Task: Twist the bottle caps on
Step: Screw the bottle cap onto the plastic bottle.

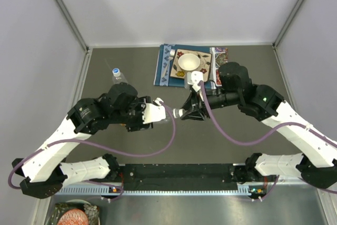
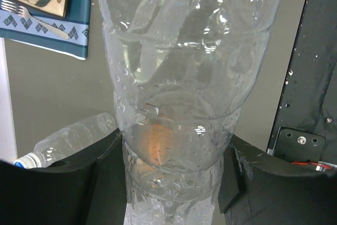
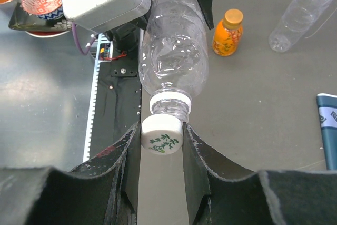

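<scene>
Two arms meet over the middle of the dark table [image 1: 200,148] in the top view. The left gripper [image 1: 158,110] is clamped around a clear ribbed bottle [image 1: 167,109] held tilted, its neck end raised, and the right gripper [image 1: 182,113] sits at that bottle's neck end. Beyond the held bottle, a round white bowl [image 1: 189,62] rests on a patterned plate [image 1: 202,59] on a blue placemat [image 1: 160,69]. A second clear bottle [image 1: 118,77] stands beyond it to the left.

From the left wrist, the held bottle fills the frame. Its thin, crinkled walls are beaded with droplets, and black padded fingers [image 2: 100,183] press on both sides. Left of it the second bottle stands upright, its blue-and-white cap [image 2: 23,160] on.

From the right wrist, the right gripper's fingers are closed on a smooth white cap [image 3: 161,134] with green print, which touches the held bottle's mouth. Whether it is threaded on I cannot tell. Right of the held bottle a squat orange bottle [image 3: 227,34] stands upright with its orange cap on.
</scene>
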`<state>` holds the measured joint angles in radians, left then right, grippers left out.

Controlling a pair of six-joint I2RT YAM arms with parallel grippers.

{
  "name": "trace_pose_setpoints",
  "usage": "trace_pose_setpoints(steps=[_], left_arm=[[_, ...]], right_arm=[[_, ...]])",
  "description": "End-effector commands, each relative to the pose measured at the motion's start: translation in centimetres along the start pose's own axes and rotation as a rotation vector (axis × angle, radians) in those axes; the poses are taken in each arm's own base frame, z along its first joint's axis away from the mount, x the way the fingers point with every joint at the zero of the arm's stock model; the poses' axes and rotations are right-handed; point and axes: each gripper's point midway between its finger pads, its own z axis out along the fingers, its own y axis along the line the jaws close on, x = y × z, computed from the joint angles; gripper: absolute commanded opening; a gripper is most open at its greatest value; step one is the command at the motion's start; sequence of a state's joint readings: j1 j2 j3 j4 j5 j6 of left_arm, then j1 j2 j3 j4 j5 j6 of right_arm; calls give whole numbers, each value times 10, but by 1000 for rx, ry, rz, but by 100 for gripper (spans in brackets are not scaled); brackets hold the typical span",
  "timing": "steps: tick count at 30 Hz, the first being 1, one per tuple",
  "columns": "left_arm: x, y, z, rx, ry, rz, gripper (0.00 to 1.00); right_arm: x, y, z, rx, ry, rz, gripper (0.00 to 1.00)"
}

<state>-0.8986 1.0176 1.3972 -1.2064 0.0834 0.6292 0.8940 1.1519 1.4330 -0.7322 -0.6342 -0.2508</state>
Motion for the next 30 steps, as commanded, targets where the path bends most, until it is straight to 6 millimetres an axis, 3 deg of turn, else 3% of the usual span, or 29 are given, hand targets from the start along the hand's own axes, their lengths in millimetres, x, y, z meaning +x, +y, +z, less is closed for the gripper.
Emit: trace_pose_setpoints(steps=[1, 8, 14, 22, 30], left_arm=[[-47, 21, -9, -58, -170, 27, 58], [-49, 26, -13, -92, -182, 8, 57], [-53, 28, -15, -100, -202, -18, 57], [-70, 33, -36, -113, -273, -20, 56], [-73, 26, -43, -86, -296, 5, 56]], right_arm=[[-3, 9, 13, -80, -11, -4, 11], [-5, 1, 7, 4, -16, -28, 11], [-24, -20, 0, 156, -123, -34, 8], [-16, -9, 12, 84, -182, 17, 9], [-36, 1, -2, 56, -273, 4, 9]])
